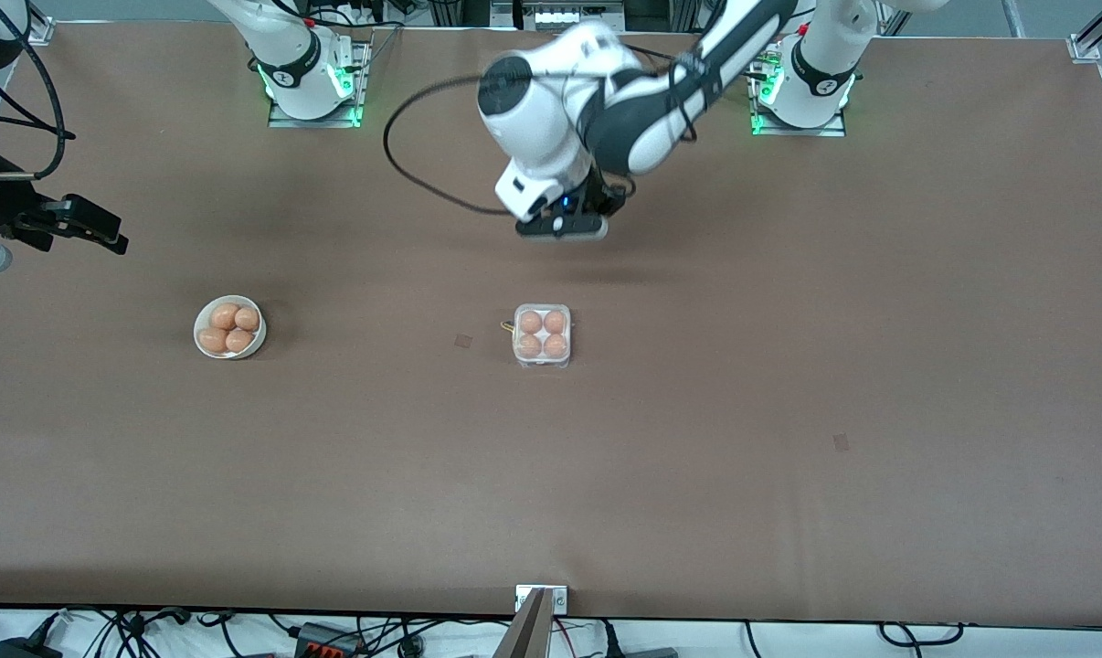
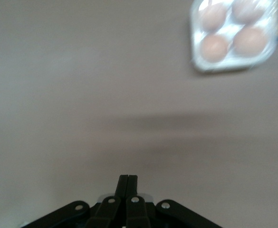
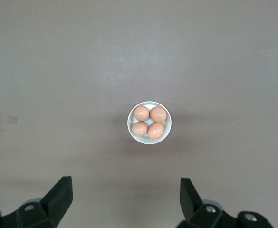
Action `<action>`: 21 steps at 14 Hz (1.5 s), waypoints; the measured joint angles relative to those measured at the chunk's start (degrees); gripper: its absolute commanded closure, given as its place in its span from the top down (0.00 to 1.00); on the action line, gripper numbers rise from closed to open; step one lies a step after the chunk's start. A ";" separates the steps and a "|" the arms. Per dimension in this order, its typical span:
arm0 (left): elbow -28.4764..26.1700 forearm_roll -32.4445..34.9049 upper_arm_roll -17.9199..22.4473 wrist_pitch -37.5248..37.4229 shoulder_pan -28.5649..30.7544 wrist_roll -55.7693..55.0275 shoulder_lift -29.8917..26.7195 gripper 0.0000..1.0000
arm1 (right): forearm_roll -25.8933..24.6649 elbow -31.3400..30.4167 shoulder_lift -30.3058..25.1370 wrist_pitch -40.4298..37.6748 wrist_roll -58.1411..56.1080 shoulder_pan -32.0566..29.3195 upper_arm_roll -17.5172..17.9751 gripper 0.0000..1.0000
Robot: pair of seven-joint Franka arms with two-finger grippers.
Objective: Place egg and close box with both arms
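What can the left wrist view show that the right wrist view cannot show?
Only the left wrist view shows the box, with four eggs in its cells, and the left gripper, fingers shut together over bare table. Only the right wrist view shows the white bowl, which holds four eggs, and the right gripper, fingers wide open above it. Both share the brown table and no egg in either gripper.

We are finding no text, label, brand, number or sign that we can read anywhere in these views; nothing legible is showing on the arms, the containers or the table.
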 measured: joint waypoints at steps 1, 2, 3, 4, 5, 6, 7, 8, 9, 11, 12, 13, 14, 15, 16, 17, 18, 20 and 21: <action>0.00 -0.37 -0.53 -2.88 0.46 0.39 -1.46 0.01 | -0.01 0.00 0.00 0.00 0.00 0.00 0.01 1.00; 0.01 -1.37 -1.12 -5.18 1.75 1.92 -3.02 0.01 | -0.04 0.00 0.00 0.00 -0.01 0.00 0.02 1.00; 0.02 -2.92 -1.50 -6.58 4.00 4.63 -4.74 0.01 | -0.06 0.00 0.00 0.00 -0.02 0.00 0.03 1.00; 0.05 -4.70 -1.67 -7.26 7.15 7.74 -6.53 0.01 | -0.08 0.00 0.00 0.00 -0.02 0.00 0.04 1.00; 0.06 -6.84 -1.75 -7.54 11.24 10.89 -8.39 0.01 | -0.09 0.00 0.00 0.00 -0.03 0.00 0.06 1.00; 0.08 -8.93 -1.84 -7.60 15.78 14.42 -10.08 0.01 | -0.10 0.00 0.00 0.00 -0.03 0.01 0.07 1.00; 0.11 -10.25 -1.89 -7.61 19.68 18.27 -11.44 0.01 | -0.10 0.00 0.00 0.00 -0.03 0.00 0.07 1.00; 0.11 -11.19 -1.90 -7.63 22.98 22.11 -12.62 0.01 | -0.11 0.00 0.00 0.00 -0.03 0.00 0.08 1.00; 0.12 -12.38 -1.95 -7.67 25.82 25.25 -13.66 0.01 | -0.11 0.00 0.00 0.00 -0.03 0.00 0.08 1.00; 0.12 -16.18 -2.01 -8.79 31.12 30.52 -15.45 0.01 | -0.12 0.00 0.00 0.00 -0.03 0.01 0.09 1.00; 0.12 -17.98 -1.96 -9.33 33.80 33.62 -16.46 0.01 | -0.12 -0.01 0.00 0.00 -0.03 0.00 0.10 1.00; 0.11 -19.31 -1.83 -9.69 36.25 37.11 -17.52 0.01 | -0.12 0.00 0.00 -0.03 -0.03 0.00 0.10 1.00; 0.08 -20.00 -1.06 -9.95 37.93 40.39 -18.70 0.01 | -0.12 0.00 0.00 -0.06 -0.03 0.00 0.10 1.00; -0.04 -20.63 1.08 -10.11 38.30 43.33 -19.99 0.01 | -0.13 -0.01 0.00 -0.07 -0.03 0.00 0.10 1.00; -0.56 -21.60 3.86 -10.20 37.95 46.08 -21.44 0.02 | -0.13 0.00 0.00 -0.08 -0.03 0.00 0.10 1.00; -1.60 -22.43 6.95 -10.20 37.16 48.67 -23.08 0.06 | -0.13 0.00 0.00 -0.09 -0.03 0.00 0.10 1.00; -3.08 -22.89 9.92 -10.08 36.09 51.02 -24.89 0.27 | -0.13 0.00 0.00 -0.09 -0.04 0.00 0.10 1.00; -6.45 -23.04 14.80 -8.82 33.67 54.21 -28.37 1.00 | -0.16 0.01 0.00 -0.09 -0.04 0.00 0.10 1.00; -8.02 -23.06 16.24 -8.21 33.03 55.16 -29.76 1.00 | -0.17 0.02 -0.01 -0.09 -0.04 0.00 0.10 1.00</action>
